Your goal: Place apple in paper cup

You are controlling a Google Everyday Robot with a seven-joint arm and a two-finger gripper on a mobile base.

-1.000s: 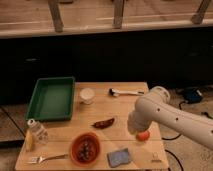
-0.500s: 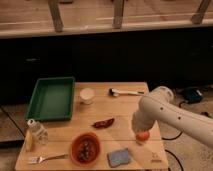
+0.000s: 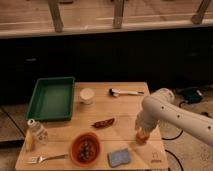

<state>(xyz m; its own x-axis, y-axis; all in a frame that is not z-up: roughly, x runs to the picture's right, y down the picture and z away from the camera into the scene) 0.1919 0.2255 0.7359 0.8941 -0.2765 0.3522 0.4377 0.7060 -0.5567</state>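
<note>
The apple [image 3: 143, 138], small and orange-red, lies on the wooden table [image 3: 130, 107] near its right front edge. My gripper [image 3: 141, 131] is at the end of the white arm, pointing down directly over the apple, and the wrist hides the apple's top. Whether it touches the fruit does not show. The paper cup [image 3: 87, 95], white with a pale inside, stands upright at the back middle of the table, well to the left of the gripper and beside the green tray.
A green tray [image 3: 50, 98] fills the back left. A dark red chili pepper [image 3: 103, 123] lies mid-table. Along the front are an orange bowl [image 3: 86, 148], a blue sponge [image 3: 119, 157], a fork [image 3: 48, 158] and a clear bottle [image 3: 37, 131]. A white-handled utensil [image 3: 125, 92] lies at the back.
The arm's end has sunk slightly lower over the apple. The apple stays in the same spot on the table.
</note>
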